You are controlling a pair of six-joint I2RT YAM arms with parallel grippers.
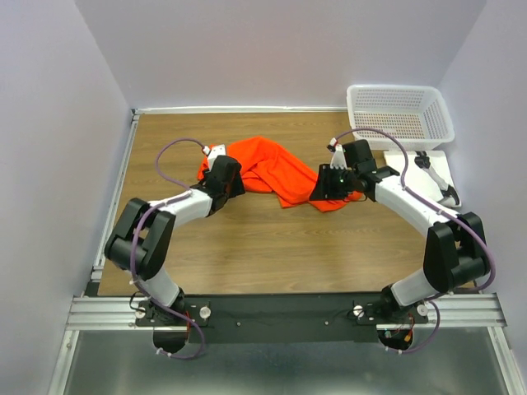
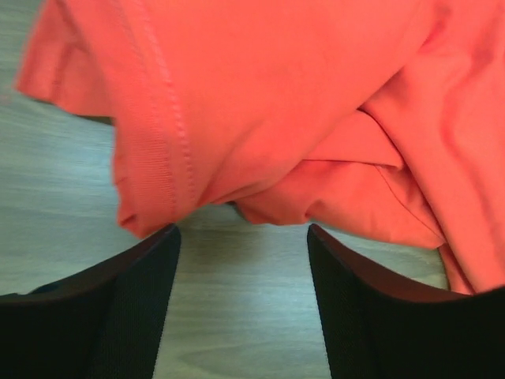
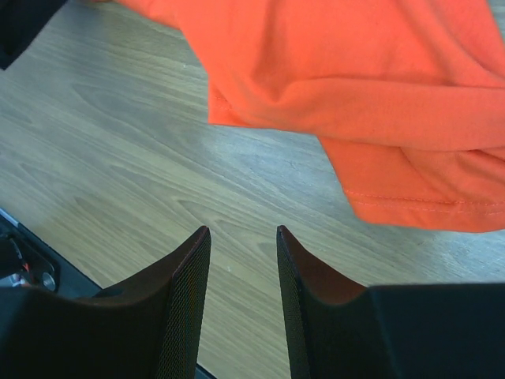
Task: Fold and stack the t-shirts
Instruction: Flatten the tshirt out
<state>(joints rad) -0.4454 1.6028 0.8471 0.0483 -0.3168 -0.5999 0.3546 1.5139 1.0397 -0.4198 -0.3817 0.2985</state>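
One orange-red t-shirt [image 1: 272, 169] lies crumpled on the wooden table, between the two arms. My left gripper [image 1: 224, 183] is at its left edge. In the left wrist view my left gripper [image 2: 243, 230] is open and empty, with a hemmed fold of the t-shirt [image 2: 268, 103] just beyond its fingertips. My right gripper [image 1: 328, 186] is at the shirt's right lower corner. In the right wrist view my right gripper [image 3: 243, 230] is open and empty over bare wood, and the t-shirt [image 3: 355, 87] lies beyond it, up and to the right.
A white mesh basket [image 1: 400, 113] stands at the back right corner. A white flat board [image 1: 422, 169] with a black-handled tool on it lies in front of the basket. The table's front edge shows in the right wrist view [image 3: 31, 268].
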